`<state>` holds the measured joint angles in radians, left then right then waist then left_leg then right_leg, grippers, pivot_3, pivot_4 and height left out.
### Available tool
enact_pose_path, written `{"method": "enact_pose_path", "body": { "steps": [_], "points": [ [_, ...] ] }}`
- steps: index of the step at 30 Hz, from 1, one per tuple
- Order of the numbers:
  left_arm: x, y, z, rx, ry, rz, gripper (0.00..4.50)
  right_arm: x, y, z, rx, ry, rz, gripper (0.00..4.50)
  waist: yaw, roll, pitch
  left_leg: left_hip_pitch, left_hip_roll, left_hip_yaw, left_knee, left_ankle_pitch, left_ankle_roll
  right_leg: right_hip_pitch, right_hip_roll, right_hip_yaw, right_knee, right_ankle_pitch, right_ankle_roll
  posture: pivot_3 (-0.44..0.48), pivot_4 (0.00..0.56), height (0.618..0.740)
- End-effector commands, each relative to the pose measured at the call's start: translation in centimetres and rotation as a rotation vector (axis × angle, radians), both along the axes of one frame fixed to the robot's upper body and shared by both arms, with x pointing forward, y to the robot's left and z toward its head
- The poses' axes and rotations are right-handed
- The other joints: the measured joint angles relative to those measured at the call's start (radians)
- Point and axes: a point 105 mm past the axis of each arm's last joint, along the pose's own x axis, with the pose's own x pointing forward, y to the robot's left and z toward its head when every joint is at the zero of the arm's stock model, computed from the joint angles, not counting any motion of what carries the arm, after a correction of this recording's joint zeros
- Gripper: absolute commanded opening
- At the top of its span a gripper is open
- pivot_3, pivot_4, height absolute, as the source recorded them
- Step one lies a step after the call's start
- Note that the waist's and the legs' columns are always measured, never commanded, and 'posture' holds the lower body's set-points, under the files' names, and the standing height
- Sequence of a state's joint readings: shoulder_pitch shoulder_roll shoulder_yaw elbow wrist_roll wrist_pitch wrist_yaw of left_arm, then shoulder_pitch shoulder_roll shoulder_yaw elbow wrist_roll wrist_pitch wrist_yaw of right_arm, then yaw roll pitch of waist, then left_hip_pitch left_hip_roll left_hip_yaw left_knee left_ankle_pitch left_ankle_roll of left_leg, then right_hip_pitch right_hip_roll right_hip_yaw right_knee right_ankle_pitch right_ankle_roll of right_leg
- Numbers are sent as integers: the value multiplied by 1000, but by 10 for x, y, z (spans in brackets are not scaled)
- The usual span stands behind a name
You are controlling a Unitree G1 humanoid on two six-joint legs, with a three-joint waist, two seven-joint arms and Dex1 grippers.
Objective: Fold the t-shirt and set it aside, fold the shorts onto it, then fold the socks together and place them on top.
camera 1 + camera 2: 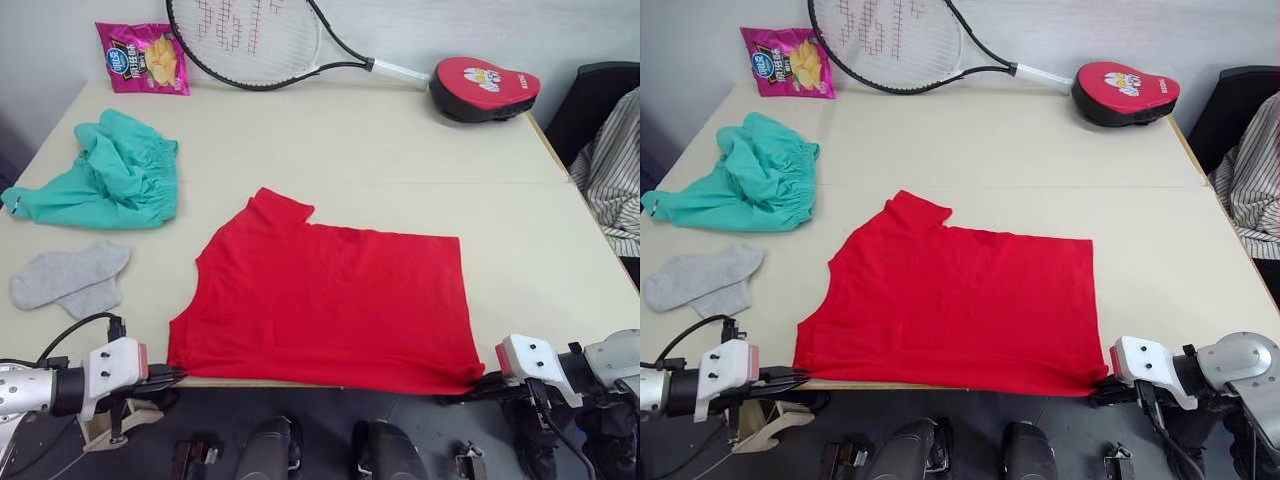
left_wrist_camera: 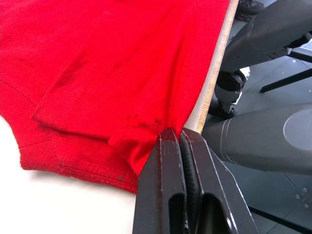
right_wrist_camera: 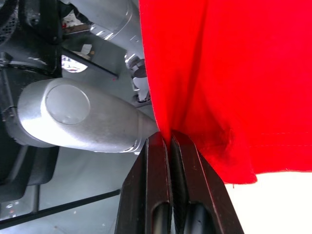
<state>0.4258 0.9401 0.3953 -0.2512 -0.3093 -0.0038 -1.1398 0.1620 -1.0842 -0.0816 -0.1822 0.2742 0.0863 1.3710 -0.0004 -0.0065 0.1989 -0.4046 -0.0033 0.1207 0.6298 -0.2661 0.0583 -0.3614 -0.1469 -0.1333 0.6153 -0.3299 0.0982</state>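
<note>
The red t-shirt (image 1: 330, 300) lies flat on the table, folded lengthwise, its near edge along the table's front edge. My left gripper (image 1: 172, 377) is shut on the t-shirt's near left corner (image 2: 146, 146). At the near right corner (image 3: 195, 131), my right gripper (image 1: 478, 385) is shut on the cloth too. The teal shorts (image 1: 115, 172) lie crumpled at the far left. In front of them, near the left edge, sit the grey socks (image 1: 72, 278), overlapping each other.
A tennis racket (image 1: 262, 40), a pink snack bag (image 1: 143, 57) and a red padded case (image 1: 484, 88) line the far edge of the table (image 1: 400, 150). A person's striped sleeve (image 1: 615, 170) shows at the right beside a dark chair.
</note>
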Motion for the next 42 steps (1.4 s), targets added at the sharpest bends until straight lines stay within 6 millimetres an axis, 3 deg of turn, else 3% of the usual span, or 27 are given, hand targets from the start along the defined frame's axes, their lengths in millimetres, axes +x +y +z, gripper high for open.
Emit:
{"method": "enact_pose_path", "body": {
  "steps": [1, 2, 5, 6, 9, 12, 15, 17, 19, 24, 26, 32, 37, 42],
  "points": [
    [-4, -2, 10, -31, 1, -11, 0, 0, -1, -2, 9, 4, -5, 36, 0, 0, 0, 0, 0, 0, 0, 0, 0, 0, 0, 0, 0, 0, 0, 0, 150, 740],
    [-5, -3, 11, -37, 9, -15, 0, 2, -1, -2, 11, -8, -13, 36, 0, 0, 0, 0, 0, 0, 0, 0, 0, 0, 0, 0, 0, 0, 0, 0, 150, 740],
    [-9, -7, 12, -52, 51, -28, 633, 5, -1, 3, 42, 43, -68, 0, -1, 0, 0, 0, 0, 0, 0, 0, 0, 0, 0, 0, 0, 0, 0, 0, 150, 740],
    [-10, -8, 12, -53, 57, -28, 934, 8, -2, 5, 48, 32, -85, 224, -1, 0, 0, 0, 0, 0, 0, 0, 0, 0, 0, 0, 0, 0, 0, 0, 150, 740],
    [-14, -7, 19, -62, 94, -18, 1837, 0, -2, 15, 57, 109, -90, 989, -1, 0, 0, 0, 0, 0, 0, -1, 2, 0, 0, 0, 0, 0, 0, 0, 150, 740],
    [-23, 1, 28, -62, 171, -10, 2851, -7, -1, 33, 101, 202, -126, 2070, -1, 2, 2, 0, 0, 0, 0, -2, 4, -1, 0, 0, 0, 0, 0, 0, 150, 740],
    [-30, 17, 40, -60, 244, 28, 3774, 3, 0, 57, 177, 165, -184, 3071, -4, 3, 2, -1, 0, 0, -1, -2, 4, -2, 0, 1, -1, -1, -1, 0, 150, 740],
    [-23, 25, 52, -93, 244, 69, 4437, 13, -3, 70, 224, 112, -213, 3798, -3, 4, 3, -1, 1, 0, -1, -3, 4, -2, 0, 0, -1, -1, -2, 0, 150, 740],
    [-4, 29, 66, -158, 194, 121, 4500, 27, -14, 80, 221, 55, -265, 4459, -2, 6, 4, -1, 1, 0, -1, -3, 4, -3, 0, 0, -1, -1, -2, 0, 150, 740],
    [75, 30, 95, -336, 20, 286, 4500, 90, -38, 103, 263, -135, -396, 4459, 6, 7, 5, -3, 0, 0, 0, -1, 2, -11, -1, 1, 0, 1, -1, 0, 150, 740],
    [108, 25, 95, -363, 16, 341, 4500, 123, -40, 108, 282, -230, -444, 4459, -1, 6, 4, -3, -1, 3, 0, 3, -3, -13, 0, 3, 3, 2, 0, 0, 150, 740],
    [182, -4, 92, -378, 0, 380, 4500, 190, -31, 105, 269, -304, -549, 4459, -16, 4, 5, -12, 0, 11, 0, 15, 5, -17, 12, -2, 13, 2, 1, 0, 150, 740],
    [228, -15, 89, -328, -19, 479, 4500, 217, -26, 90, 222, -314, -662, 4459, -27, 1, 7, -18, 0, 10, 3, 16, 6, -22, 14, -3, 13, 3, 3, 0, 150, 740],
    [245, -19, 83, -279, -51, 514, 4500, 219, -20, 75, 203, -234, -679, 4459, -31, 1, 7, -18, 0, 10, 5, 17, 6, -22, 13, -2, 14, 4, 4, 0, 150, 740]
  ]
}}
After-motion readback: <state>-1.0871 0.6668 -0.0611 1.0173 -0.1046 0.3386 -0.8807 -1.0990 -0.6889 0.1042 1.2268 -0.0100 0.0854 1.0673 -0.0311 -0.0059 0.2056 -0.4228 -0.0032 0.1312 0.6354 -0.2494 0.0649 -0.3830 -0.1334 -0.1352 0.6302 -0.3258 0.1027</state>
